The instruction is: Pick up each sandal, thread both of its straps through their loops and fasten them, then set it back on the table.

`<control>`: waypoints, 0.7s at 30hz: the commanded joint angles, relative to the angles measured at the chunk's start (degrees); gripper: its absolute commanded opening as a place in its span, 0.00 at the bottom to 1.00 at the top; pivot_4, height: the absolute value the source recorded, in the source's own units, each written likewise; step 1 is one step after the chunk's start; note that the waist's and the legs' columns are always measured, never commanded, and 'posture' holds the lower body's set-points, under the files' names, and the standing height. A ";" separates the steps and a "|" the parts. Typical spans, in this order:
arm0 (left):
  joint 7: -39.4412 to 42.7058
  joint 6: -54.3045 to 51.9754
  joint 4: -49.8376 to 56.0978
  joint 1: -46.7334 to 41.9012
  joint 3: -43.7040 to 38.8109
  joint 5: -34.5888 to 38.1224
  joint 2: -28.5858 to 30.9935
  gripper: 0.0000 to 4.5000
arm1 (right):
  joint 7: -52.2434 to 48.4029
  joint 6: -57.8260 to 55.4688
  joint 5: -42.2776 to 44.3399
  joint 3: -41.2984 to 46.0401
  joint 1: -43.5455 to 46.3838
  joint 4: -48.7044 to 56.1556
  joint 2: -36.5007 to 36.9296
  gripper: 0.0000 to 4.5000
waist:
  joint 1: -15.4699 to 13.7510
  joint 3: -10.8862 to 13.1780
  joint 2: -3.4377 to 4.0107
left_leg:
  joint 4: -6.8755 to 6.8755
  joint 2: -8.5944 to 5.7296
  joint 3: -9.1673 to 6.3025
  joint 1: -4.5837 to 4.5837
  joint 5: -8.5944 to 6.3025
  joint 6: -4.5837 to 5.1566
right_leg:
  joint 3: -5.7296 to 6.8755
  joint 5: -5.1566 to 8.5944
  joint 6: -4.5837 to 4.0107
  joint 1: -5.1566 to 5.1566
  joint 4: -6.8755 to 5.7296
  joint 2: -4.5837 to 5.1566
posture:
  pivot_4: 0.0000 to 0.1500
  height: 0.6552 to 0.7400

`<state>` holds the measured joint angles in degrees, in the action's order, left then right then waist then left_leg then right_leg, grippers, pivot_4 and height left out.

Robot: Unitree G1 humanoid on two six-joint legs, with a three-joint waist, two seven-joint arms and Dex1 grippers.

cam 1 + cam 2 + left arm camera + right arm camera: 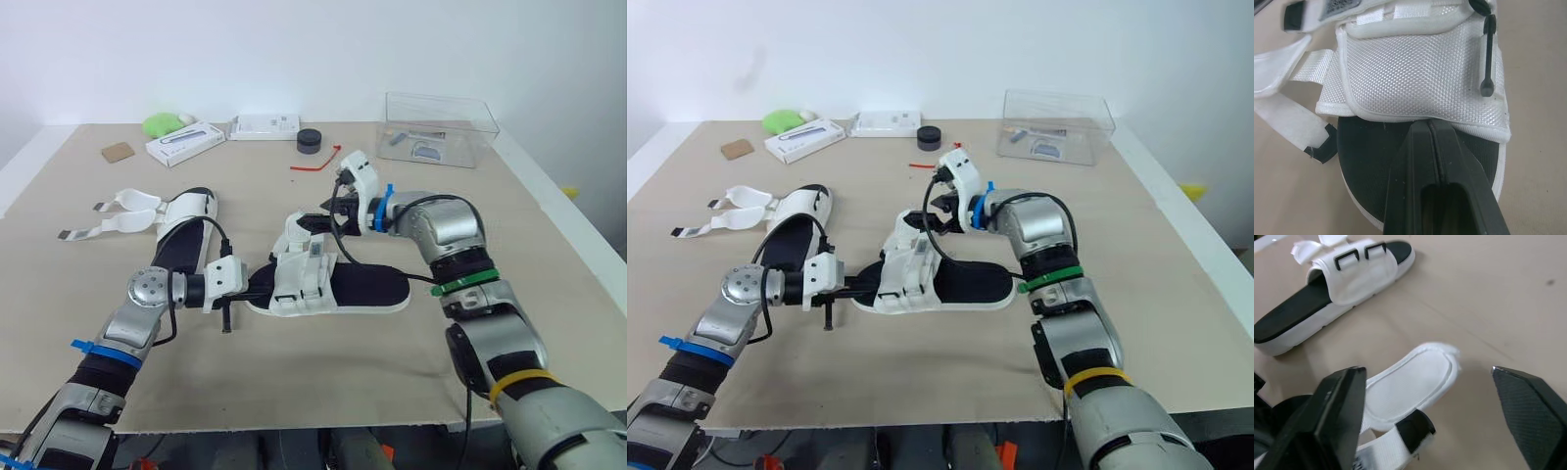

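Observation:
One black-soled sandal with a white upper (333,289) lies at the table's middle, toe toward my left arm. My left gripper (255,288) is at that toe. In the left wrist view its fingers (1430,147) are pressed together over the black footbed, just short of the white mesh upper (1415,68). My right gripper (321,223) hovers over the upper's far side, open, with a loose white strap end (1410,387) lying between its wide-apart fingers. The second sandal (181,235) rests to the left, its two straps (113,215) splayed out unfastened.
A clear plastic box (436,127) stands at the back right. Along the back edge are a black round puck (310,141), a red strip (315,162), two white boxes (184,143), a green object (162,123) and a brown card (118,152).

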<state>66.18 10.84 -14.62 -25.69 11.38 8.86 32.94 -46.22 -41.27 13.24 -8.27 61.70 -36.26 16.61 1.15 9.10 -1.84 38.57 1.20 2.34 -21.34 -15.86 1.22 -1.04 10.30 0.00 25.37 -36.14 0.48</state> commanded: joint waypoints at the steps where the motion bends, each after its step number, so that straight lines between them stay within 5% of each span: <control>1: 0.21 -1.14 -0.58 1.55 1.53 -2.57 0.91 0.00 | 0.76 5.52 -1.95 1.39 3.71 -4.18 0.66 0.97 | 0.05 0.00 0.00 | 0.00 -0.01 0.03 -0.01 0.00 0.00 | 0.00 -0.02 -0.02 0.02 0.00 0.02 | 1.00 1.00; 6: 0.13 -1.17 -0.37 1.88 1.45 -2.71 1.12 0.00 | 0.18 5.55 -0.54 3.80 7.29 -8.78 -0.62 0.97 | 0.16 0.01 0.02 | -0.02 -0.03 0.09 -0.02 -0.03 0.00 | -0.01 -0.03 0.00 0.05 0.02 0.04 | 1.00 1.00; 15: -0.31 -0.62 -0.32 2.11 1.78 -3.27 1.22 0.00 | -7.95 -16.18 5.45 4.75 9.24 -9.14 -3.40 0.97 | 0.15 0.01 0.02 | -0.03 0.01 -0.05 -0.05 -0.02 0.00 | 0.00 -0.03 -0.13 0.04 0.00 0.01 | 1.00 1.00; 21: -0.68 -0.72 -0.17 2.21 1.76 -3.25 1.23 0.00 | -6.87 -15.21 3.75 4.46 8.58 -11.66 -4.78 0.97 | 0.15 0.01 0.02 | -0.03 0.00 -0.06 -0.05 -0.02 0.00 | 0.03 -0.03 -0.12 0.04 0.01 0.01 | 1.00 1.00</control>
<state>65.47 11.11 -13.78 -24.91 11.38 8.72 33.23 -53.22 -57.05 16.63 -4.50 69.56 -47.77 12.05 1.30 9.11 -1.82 38.54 1.20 2.27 -21.38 -15.88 1.22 -1.00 10.27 -0.11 25.40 -36.13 0.49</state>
